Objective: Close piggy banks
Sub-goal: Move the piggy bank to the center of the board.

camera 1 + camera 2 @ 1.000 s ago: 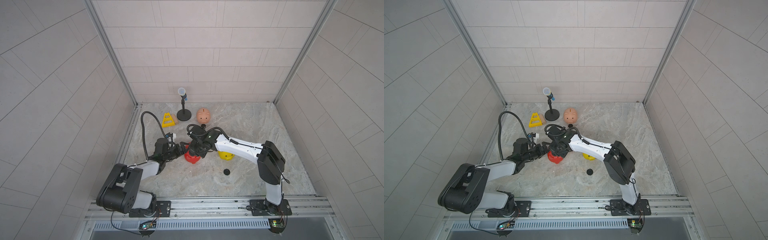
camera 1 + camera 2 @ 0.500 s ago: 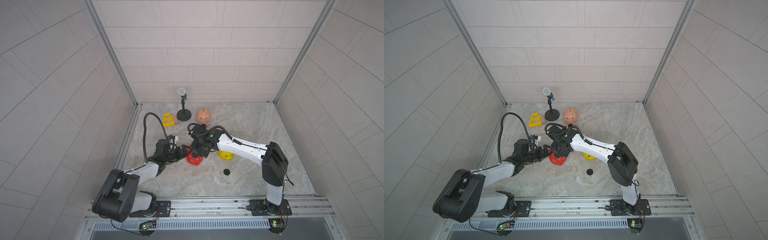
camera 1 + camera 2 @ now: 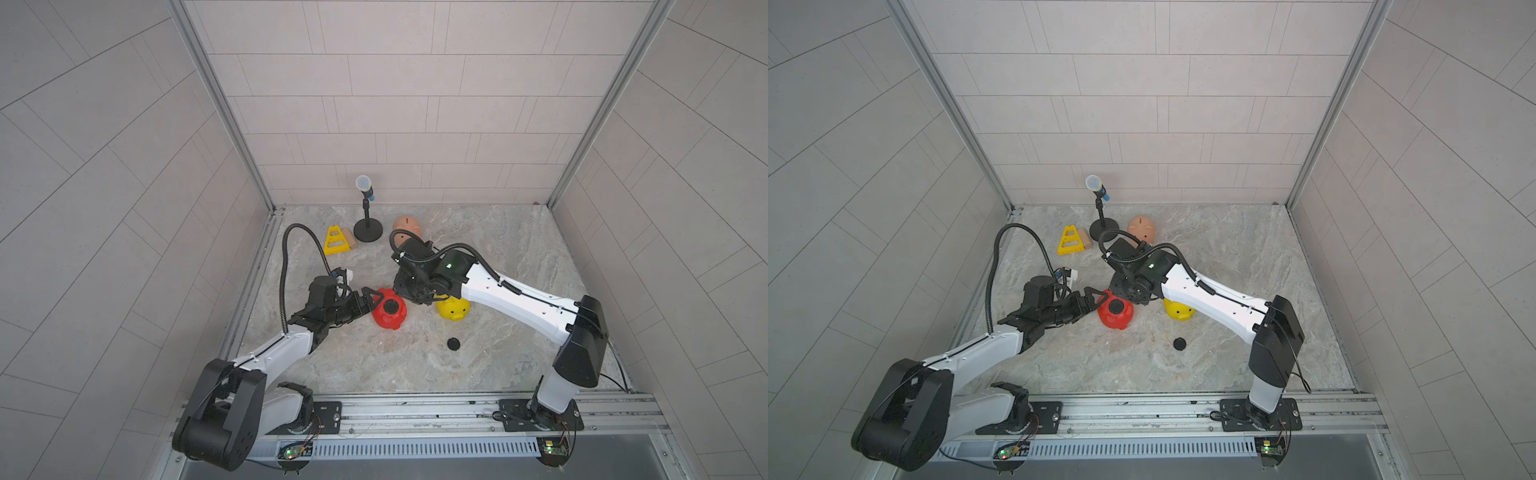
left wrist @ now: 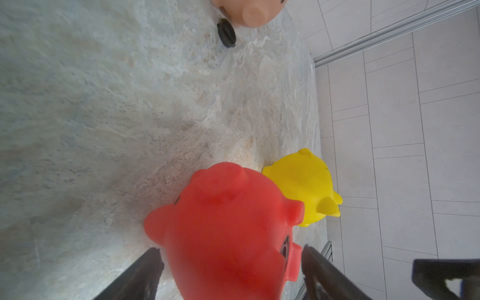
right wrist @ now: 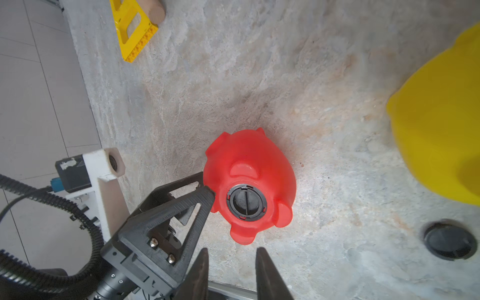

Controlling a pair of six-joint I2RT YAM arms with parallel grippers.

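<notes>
**Red pig plugged, both grippers at it**

My left gripper (image 3: 371, 301) stands spread wide, its fingers (image 4: 145, 272) on either side of one end of the red piggy bank (image 5: 254, 161); one fingertip sits right at the pig's skin, and I can't tell whether it presses. The pig lies belly up, with a black plug (image 5: 246, 202) seated in its round hole. My right gripper (image 5: 232, 250) is parted narrowly with nothing between the fingers, its tips just short of the same pig.

I count three piggy banks and three plugs. The yellow piggy bank (image 3: 454, 311) lies just past the red one from the left gripper, apart from it, under my right wrist; a loose plug (image 3: 453, 343) lies near it. Beyond the right gripper sits the peach piggy bank (image 3: 409, 224), a second loose plug (image 4: 226, 32) just beside it. Toward the back wall from the left gripper are one yellow frame (image 3: 335, 241), a tan block (image 3: 350, 240) against it, and one microphone stand (image 3: 368, 230).

Bare floor (image 3: 415, 365) runs from the red pig to the front rail (image 3: 415, 409); the floor's left edge (image 3: 259, 282) lies near behind my left arm.
</notes>
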